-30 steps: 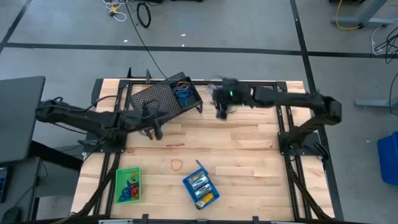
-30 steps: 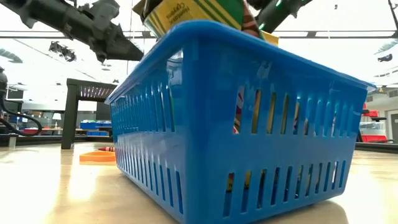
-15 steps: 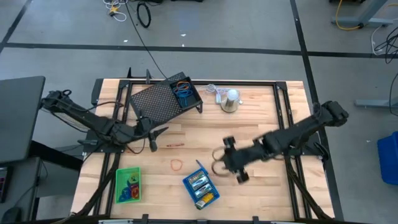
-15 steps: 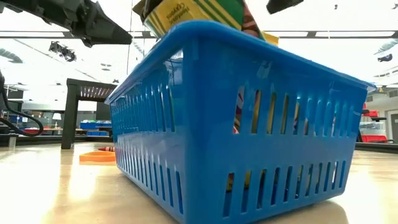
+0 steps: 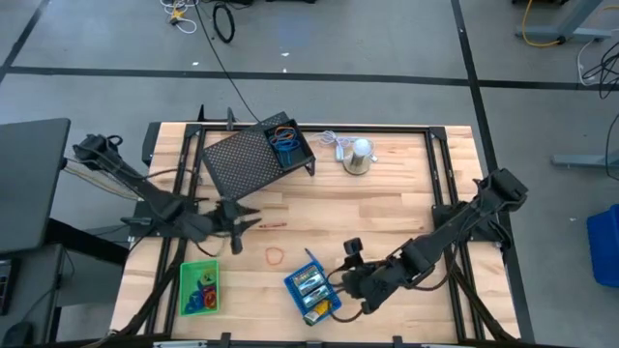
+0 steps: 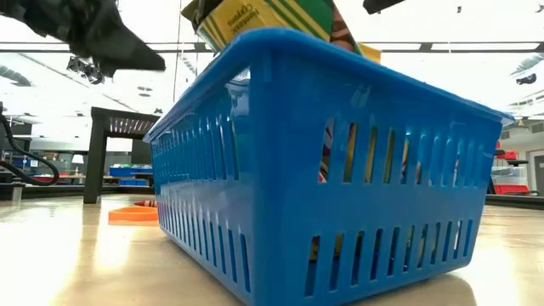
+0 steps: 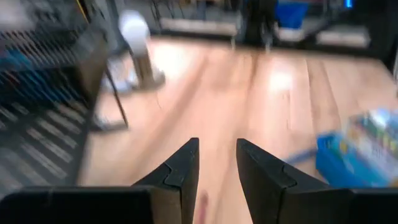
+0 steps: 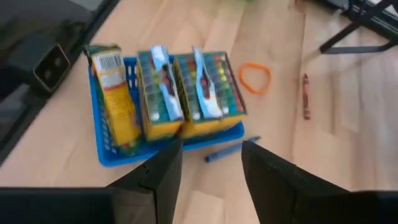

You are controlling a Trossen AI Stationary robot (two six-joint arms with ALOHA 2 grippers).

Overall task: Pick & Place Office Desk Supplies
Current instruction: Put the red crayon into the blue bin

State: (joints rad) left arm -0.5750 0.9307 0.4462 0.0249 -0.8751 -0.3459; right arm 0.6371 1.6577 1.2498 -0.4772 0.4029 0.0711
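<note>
Blue tray (image 5: 311, 294) sits at the near desk (image 5: 387, 208) edge, packed with three crayon boxes (image 8: 180, 93); a blue crayon (image 8: 231, 150) lies just beside it. Right gripper (image 5: 350, 286) is parked just beside that tray, fingers (image 8: 163, 169) parted, nothing held. Orange loop (image 5: 276, 256) and red crayon (image 5: 274, 224) lie loose mid-desk. Left gripper (image 5: 244, 218) hovers near the red crayon, fingers (image 7: 180, 171) slightly apart and empty. Step is judged as reach-to-pick; next move calls for descent onto a loose item, then closing. Green tray (image 5: 199, 287) holds small coloured bits. Mesh rack (image 5: 253, 155) holds blue loops (image 5: 285, 145).
</note>
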